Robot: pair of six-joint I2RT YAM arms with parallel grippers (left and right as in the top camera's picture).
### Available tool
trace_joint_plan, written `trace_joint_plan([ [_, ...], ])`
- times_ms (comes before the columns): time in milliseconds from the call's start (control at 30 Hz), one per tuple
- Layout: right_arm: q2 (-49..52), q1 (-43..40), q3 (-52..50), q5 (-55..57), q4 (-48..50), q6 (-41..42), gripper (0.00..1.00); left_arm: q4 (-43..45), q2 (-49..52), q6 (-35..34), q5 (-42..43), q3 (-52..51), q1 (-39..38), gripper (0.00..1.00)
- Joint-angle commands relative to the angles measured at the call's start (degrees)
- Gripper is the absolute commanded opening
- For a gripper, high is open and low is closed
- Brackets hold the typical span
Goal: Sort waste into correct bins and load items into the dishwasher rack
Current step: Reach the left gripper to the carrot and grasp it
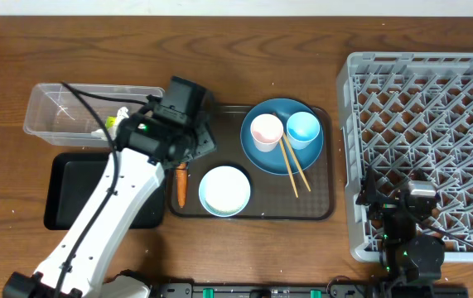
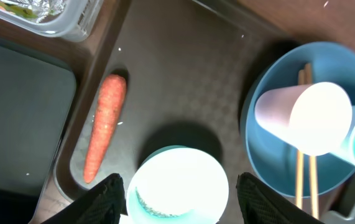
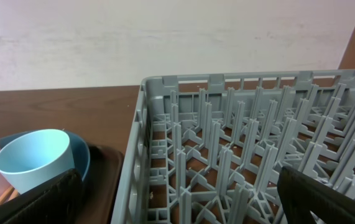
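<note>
Even light from overhead keeps my table bright, and the top view stays sharp, with only faint, short shadows around the brown tray (image 1: pixel 269 199). Through my left wrist camera, the white bowl (image 2: pixel 177 186) and pink cup (image 2: pixel 308 115) on that tray blow out to flat white glare, and the bowl casts a dark round shadow onto the tray. My left gripper (image 2: pixel 180 199) reads as dark, blurred fingers. Right of the tray, the grey rack (image 3: pixel 239 143) looks crisp, while my right gripper (image 3: pixel 183 199) is dim and soft-edged.
</note>
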Motion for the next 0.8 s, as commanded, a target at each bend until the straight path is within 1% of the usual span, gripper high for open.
trace_joint_plan([
  [0, -0.2, -0.1, -0.2, -0.1, 0.0, 0.3, 0.99, -1.2, 2.9, 0.9, -5.9, -0.1, -2.3, 0.61],
  [100, -0.2, -0.1, -0.2, -0.1, 0.0, 0.3, 0.99, -2.7, 5.7, 1.0, -7.9, -0.1, -2.9, 0.63],
  [167, -0.2, -0.1, -0.2, -0.1, 0.0, 0.3, 0.99, -3.7, 8.1, 1.0, -7.9, -0.1, -2.9, 0.70],
  [233, -0.2, -0.1, -0.2, -0.1, 0.0, 0.3, 0.99, -4.3, 10.4, 0.9, -7.9, -0.2, -2.9, 0.71],
  [267, -0.2, -0.1, -0.2, -0.1, 0.0, 0.3, 0.99, -4.5, 11.7, 1.0, -8.0, -0.2, -2.9, 0.70],
  [300, -0.2, -0.1, -0.2, -0.1, 0.0, 0.3, 0.99, -4.7, 12.8, 1.0, -8.0, -0.2, -2.9, 0.65],
  [367, -0.2, -0.1, -0.2, -0.1, 0.0, 0.3, 0.99, -4.6, 15.1, 1.6, -8.0, -0.2, -2.9, 0.58],
  [500, -0.2, -0.1, -0.2, -0.1, 0.0, 0.3, 0.99, -4.4, 19.3, 5.7, -8.0, -0.2, -2.9, 0.54],
  [567, -0.2, -0.1, -0.2, -0.1, 0.0, 0.3, 0.99, -4.2, 21.0, 6.4, -8.5, -0.2, -2.9, 0.52],
  [767, -0.2, -0.1, -0.2, -0.1, 0.0, 0.3, 0.99, -0.5, 23.3, 10.4, -8.5, -0.3, -2.9, 0.48],
])
